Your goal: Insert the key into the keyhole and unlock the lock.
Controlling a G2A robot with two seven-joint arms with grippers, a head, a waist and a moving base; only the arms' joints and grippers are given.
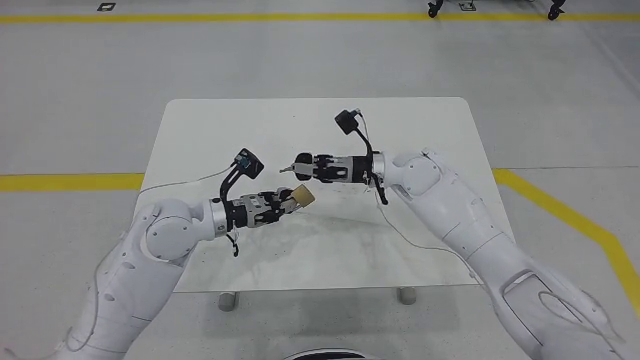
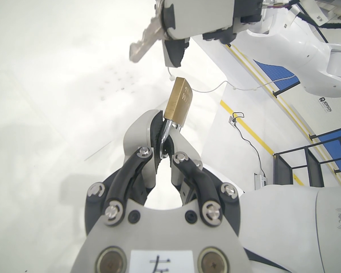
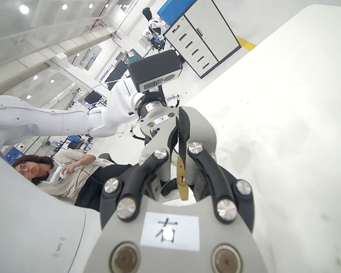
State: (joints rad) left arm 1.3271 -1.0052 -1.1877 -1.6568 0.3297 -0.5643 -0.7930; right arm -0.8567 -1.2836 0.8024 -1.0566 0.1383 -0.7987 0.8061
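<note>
Top view: above one desk [image 1: 420, 130], the left hand [image 1: 289, 202] grips one brass lock [image 1: 303, 197] and the right hand [image 1: 297, 168] pinches one key [image 1: 287, 169]. Left wrist view: fingers clamp the shackle, with the key near the lock, not touching. Right wrist view: the keyhole [image 3: 182, 178] faces the camera.

White table [image 1: 420, 130], rounded corners

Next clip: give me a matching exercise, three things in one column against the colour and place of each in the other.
Things:
1. key
2. lock
3. table

Colour and place:
A. white, beneath both arms
B. silver, clamped in the right gripper
C. brass, held by its shackle in the left gripper

Pairs: 1-B; 2-C; 3-A
</note>
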